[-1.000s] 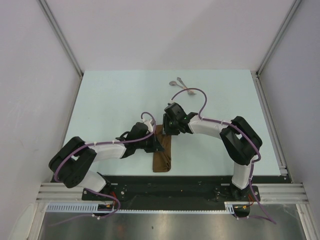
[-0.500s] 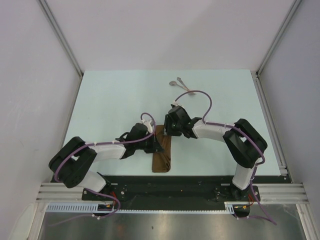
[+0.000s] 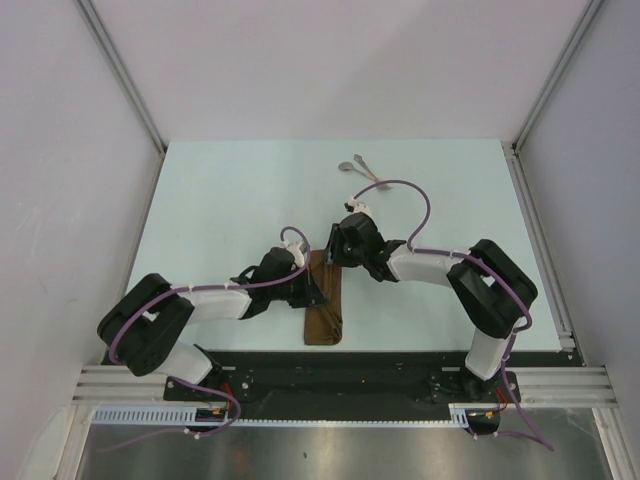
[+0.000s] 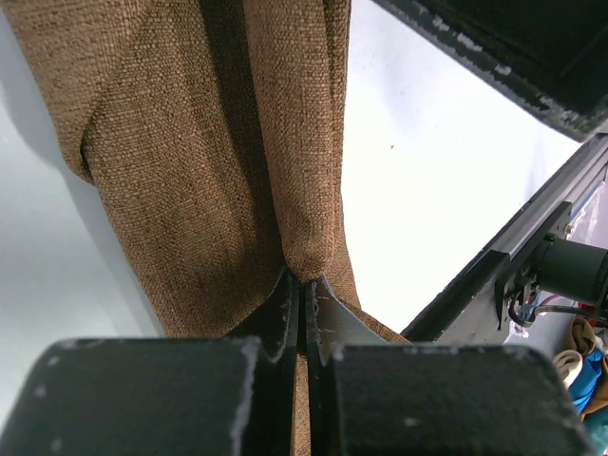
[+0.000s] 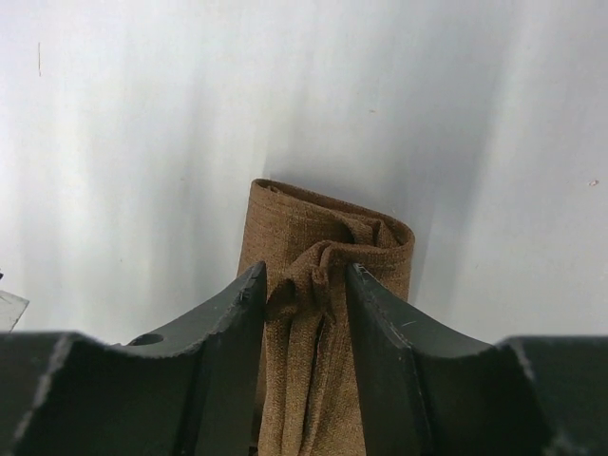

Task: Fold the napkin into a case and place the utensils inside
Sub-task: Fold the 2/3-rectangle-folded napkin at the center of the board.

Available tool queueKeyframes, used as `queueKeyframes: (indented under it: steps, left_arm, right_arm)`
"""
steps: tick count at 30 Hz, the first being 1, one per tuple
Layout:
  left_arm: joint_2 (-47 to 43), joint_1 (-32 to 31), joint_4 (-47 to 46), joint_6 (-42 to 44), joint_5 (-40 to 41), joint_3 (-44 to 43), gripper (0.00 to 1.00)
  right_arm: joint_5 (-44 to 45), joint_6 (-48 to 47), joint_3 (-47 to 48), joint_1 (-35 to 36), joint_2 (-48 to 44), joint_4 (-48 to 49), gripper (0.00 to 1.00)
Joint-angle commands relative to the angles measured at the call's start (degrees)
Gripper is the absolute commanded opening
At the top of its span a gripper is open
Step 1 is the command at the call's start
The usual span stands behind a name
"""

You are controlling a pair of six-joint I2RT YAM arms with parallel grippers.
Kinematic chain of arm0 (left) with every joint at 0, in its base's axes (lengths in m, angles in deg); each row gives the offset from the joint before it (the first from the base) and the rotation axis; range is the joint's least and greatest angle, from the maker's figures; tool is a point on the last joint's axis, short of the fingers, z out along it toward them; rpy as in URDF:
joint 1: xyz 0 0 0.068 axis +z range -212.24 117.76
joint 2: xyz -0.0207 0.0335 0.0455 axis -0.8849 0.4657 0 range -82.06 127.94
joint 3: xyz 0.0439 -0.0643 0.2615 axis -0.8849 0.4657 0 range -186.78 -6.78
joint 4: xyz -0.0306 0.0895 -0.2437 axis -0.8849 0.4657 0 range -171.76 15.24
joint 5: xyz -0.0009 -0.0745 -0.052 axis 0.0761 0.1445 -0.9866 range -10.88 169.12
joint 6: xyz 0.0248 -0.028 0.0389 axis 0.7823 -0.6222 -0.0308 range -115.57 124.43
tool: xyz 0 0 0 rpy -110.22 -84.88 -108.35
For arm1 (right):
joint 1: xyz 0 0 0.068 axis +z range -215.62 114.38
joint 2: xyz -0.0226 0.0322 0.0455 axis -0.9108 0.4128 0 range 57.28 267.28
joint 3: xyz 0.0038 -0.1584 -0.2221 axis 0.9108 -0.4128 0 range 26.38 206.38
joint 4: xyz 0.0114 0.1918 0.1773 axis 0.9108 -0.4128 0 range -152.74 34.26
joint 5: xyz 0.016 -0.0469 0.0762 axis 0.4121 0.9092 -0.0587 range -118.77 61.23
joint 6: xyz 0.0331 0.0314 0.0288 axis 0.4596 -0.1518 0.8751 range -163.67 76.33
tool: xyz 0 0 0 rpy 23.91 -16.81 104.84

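The brown napkin [image 3: 326, 318] lies as a narrow folded strip near the table's front edge, running away from the arms. My left gripper [image 3: 318, 292] sits at the strip's left side, shut on a pinched fold of cloth [image 4: 306, 249], with the jaws pressed together [image 4: 304, 280]. Over the strip's far end my right gripper [image 3: 336, 262] has a bunched ridge of the napkin [image 5: 285, 214] between its two part-open fingers [image 5: 304, 275]. Two silvery utensils [image 3: 362, 172] lie crossed at the far middle of the table, apart from both grippers.
The black base rail [image 3: 330, 370] runs along the near edge just in front of the napkin. A metal frame rail [image 3: 540, 240] borders the table's right side. In the left wrist view, the rail and a motor housing [image 4: 560, 271] show at right.
My right gripper has shifted slightly away, its jaws staying over the napkin's far end. The left arm and the utensils have not moved.
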Motion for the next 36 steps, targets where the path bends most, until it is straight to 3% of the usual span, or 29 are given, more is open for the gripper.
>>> queueKeyframes:
  steps: [1,18,32,36]
  left_arm:
    - [-1.2,0.2,1.1,-1.5,-1.3,0.8,0.00]
    - [-1.3,1.2,-0.8,-4.1,-3.2,1.5,0.00]
    - [-1.9,1.6,-1.6,-5.5,-4.5,1.3,0.00]
    - [-1.8,1.7,-2.2,-6.3,-4.7,1.1,0.00]
  right_arm:
    - [3.3,-1.3,-0.1,1.4,-2.6,2.7,0.45]
    - [5.5,-3.3,-3.4,4.0,-5.0,3.0,0.48]
    - [7.6,-4.4,-4.2,6.5,-5.9,1.3,0.44]
    - [8.4,-4.1,-5.5,7.3,-6.5,2.1,0.39]
